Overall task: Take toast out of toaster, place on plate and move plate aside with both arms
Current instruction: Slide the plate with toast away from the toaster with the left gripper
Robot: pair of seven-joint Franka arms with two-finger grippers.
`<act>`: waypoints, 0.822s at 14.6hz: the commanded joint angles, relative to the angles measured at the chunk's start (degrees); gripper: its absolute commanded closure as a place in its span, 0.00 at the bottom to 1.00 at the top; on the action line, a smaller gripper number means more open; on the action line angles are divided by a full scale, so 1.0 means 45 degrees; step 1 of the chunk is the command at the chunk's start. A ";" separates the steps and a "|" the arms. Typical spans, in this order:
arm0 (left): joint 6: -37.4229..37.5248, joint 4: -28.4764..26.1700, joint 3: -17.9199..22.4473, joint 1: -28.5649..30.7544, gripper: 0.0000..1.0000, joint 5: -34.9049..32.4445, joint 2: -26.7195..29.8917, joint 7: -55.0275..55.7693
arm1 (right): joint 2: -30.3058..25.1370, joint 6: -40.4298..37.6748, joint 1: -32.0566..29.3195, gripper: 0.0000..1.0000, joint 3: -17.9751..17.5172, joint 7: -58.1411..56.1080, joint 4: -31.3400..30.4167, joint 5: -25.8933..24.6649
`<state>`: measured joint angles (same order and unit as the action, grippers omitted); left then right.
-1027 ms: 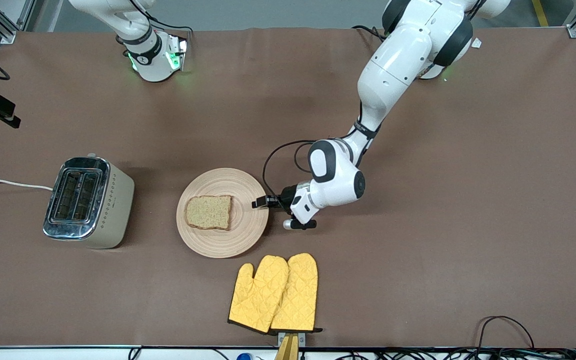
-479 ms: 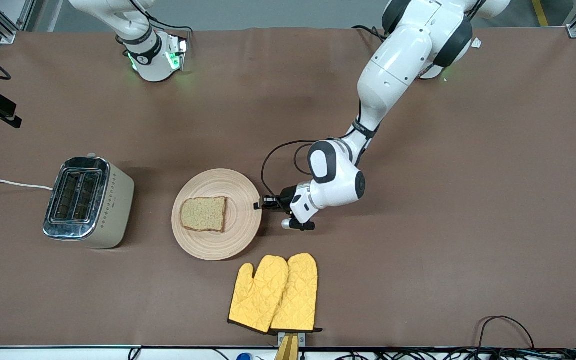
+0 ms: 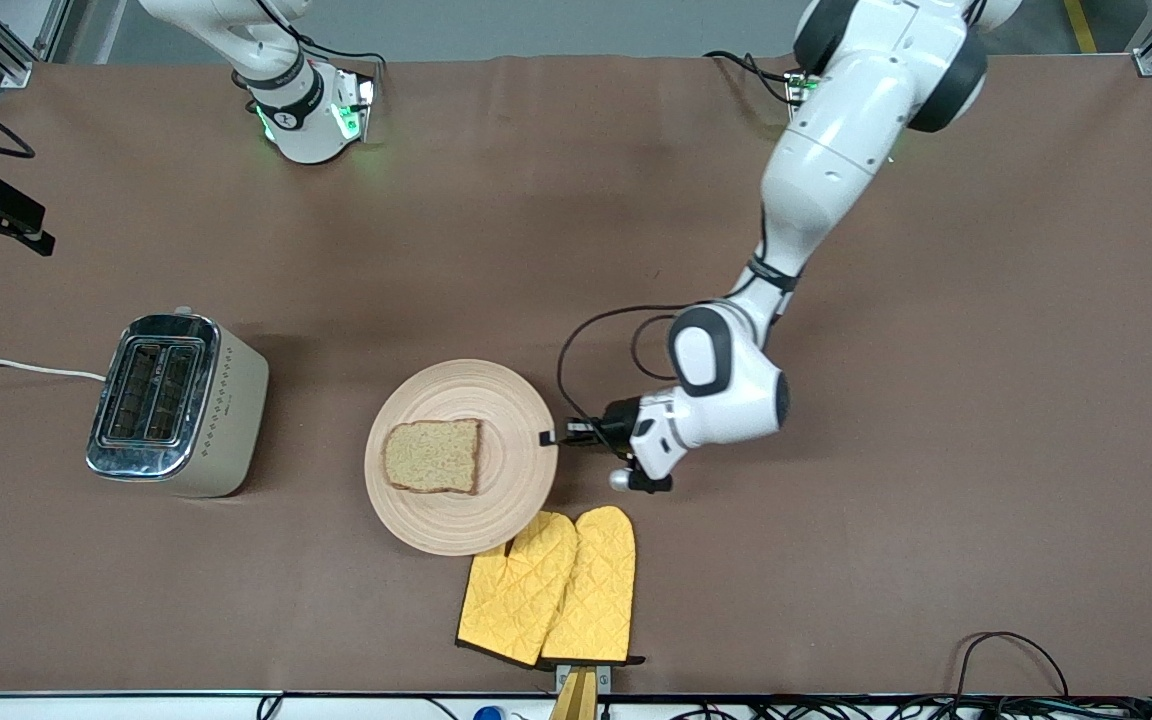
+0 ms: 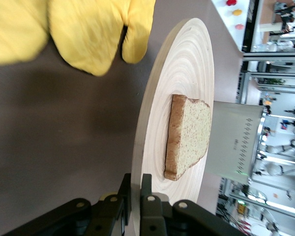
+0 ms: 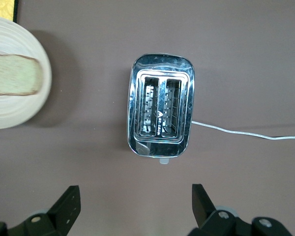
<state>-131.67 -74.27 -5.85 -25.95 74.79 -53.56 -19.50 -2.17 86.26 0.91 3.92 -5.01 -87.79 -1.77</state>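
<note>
Risk: you have the plate [image 3: 516,500] by one thin edge only, so it could twist or slip out of the pinch if you move it fast; the toast [image 3: 433,457] lies loose and could slide off.
Second risk: the plate's near edge already overlaps the yellow oven mitts [image 3: 548,590], which could snag it or tip it up when you set it down.
Left gripper [image 3: 548,438]: well above the table at the lifted plate's rim on the side toward the left arm's end of the table, fingers [image 4: 146,206] pinching the rim, one above and one below.
Toast: flat on the plate, a little toward the toaster from its middle, well apart from those fingers.
Toaster [image 3: 174,403]: toward the right arm's end of the table, both slots empty, white cord [image 3: 16,367] trailing off.
Right gripper [image 5: 136,206]: you see it waiting high over the table beside the toaster, fingers spread wide and holding nothing.
Judgement: the plate move looks under way with one arm only.
</note>
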 commanded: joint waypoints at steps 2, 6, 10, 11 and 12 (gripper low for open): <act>0.3081 -0.2572 -0.0126 0.2304 0.98 -0.0019 0.2153 -0.1346 | -0.0027 -0.0067 -0.0299 0.00 -0.0247 0.0019 0.0036 0.0256; 0.5505 -0.2870 -0.0184 0.5486 0.98 -0.2905 0.2509 -0.2536 | -0.0027 -0.0087 -0.0435 0.00 -0.0189 -0.0059 -0.0003 0.0237; 0.6778 -0.2870 -0.0184 0.8143 0.98 -0.4487 0.2275 -0.4061 | -0.0027 -0.0067 -0.0358 0.00 -0.0188 0.0000 0.0017 0.0237; 0.6953 -0.2889 -0.0184 0.8613 0.98 -0.4685 0.2255 -0.4258 | -0.0027 -0.0087 -0.0357 0.00 -0.0189 0.0000 0.0017 0.0237; 0.7225 -0.2890 -0.0165 0.9043 0.98 -0.4842 0.2216 -0.4453 | -0.0027 -0.0106 -0.0396 0.00 -0.0189 0.0000 -0.0041 0.0237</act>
<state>-101.81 -86.27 -5.62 11.75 53.80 -44.57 -37.62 -2.16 86.14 0.07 3.71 -5.01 -87.79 -1.54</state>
